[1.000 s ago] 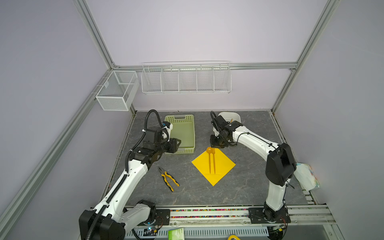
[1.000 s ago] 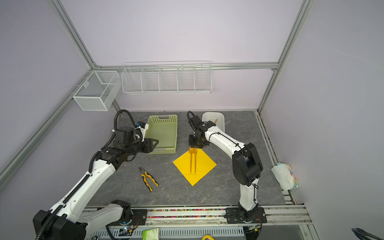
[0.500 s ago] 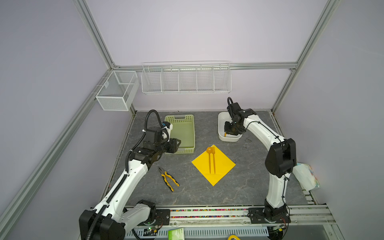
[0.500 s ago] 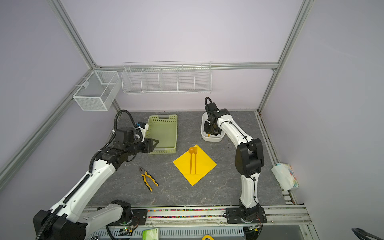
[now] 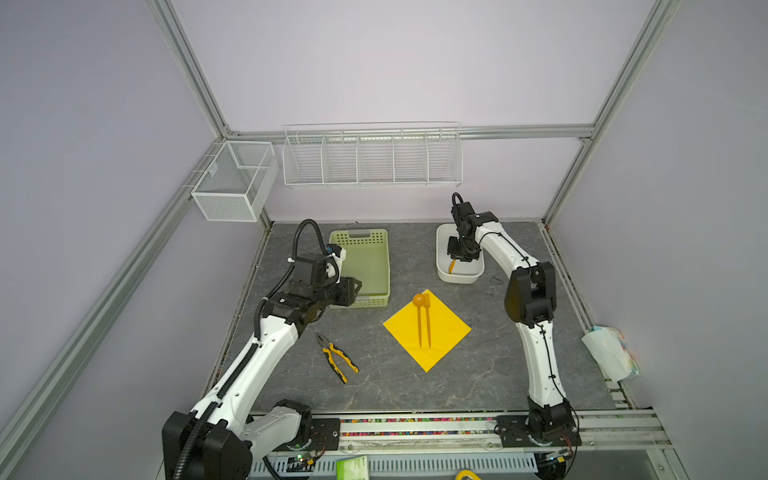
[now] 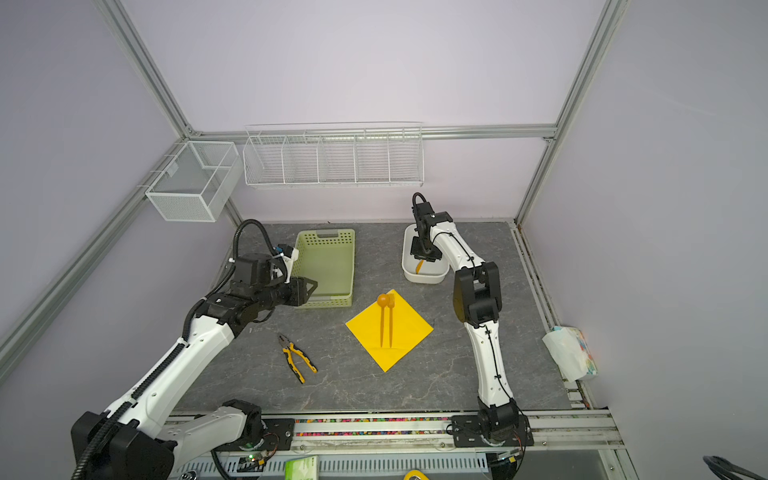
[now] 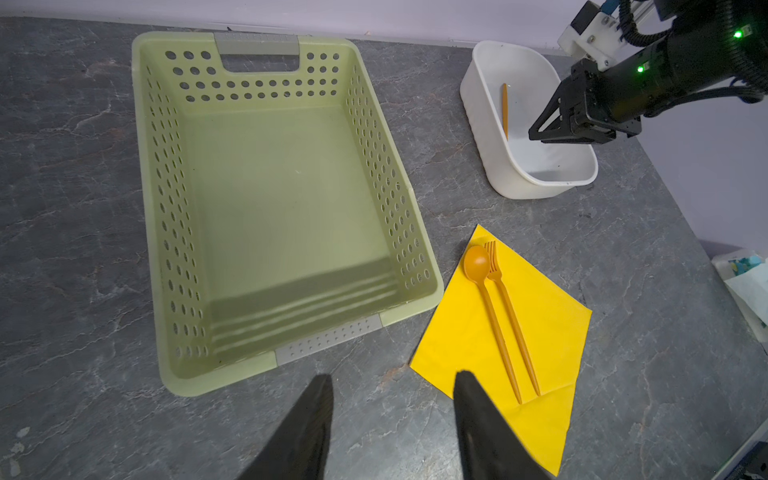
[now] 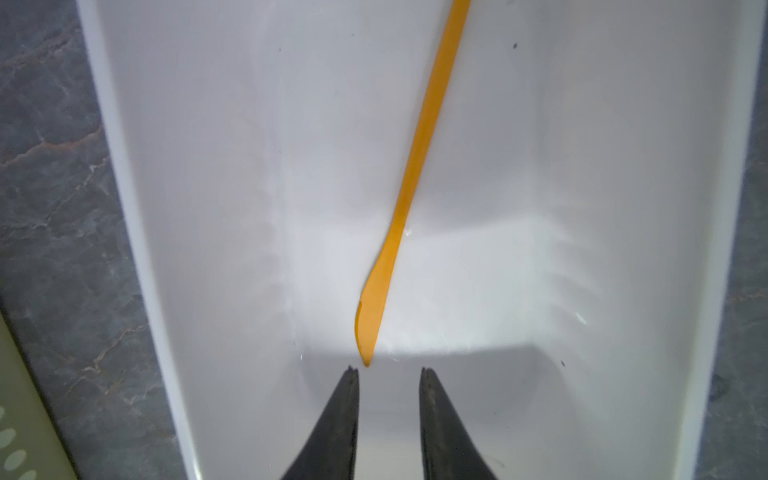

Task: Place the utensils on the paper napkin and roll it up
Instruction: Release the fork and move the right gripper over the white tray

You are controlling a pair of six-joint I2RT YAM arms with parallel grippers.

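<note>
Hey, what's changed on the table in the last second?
The right gripper left the far corner of the paper napkin and swung back to the white tub, where it hangs open over an orange knife, holding nothing. The spoon, fork, pliers, green basket and left gripper stayed put.

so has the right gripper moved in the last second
Yes: the right gripper went from the napkin's far corner back and rightward, and is now over the white tub.
</note>
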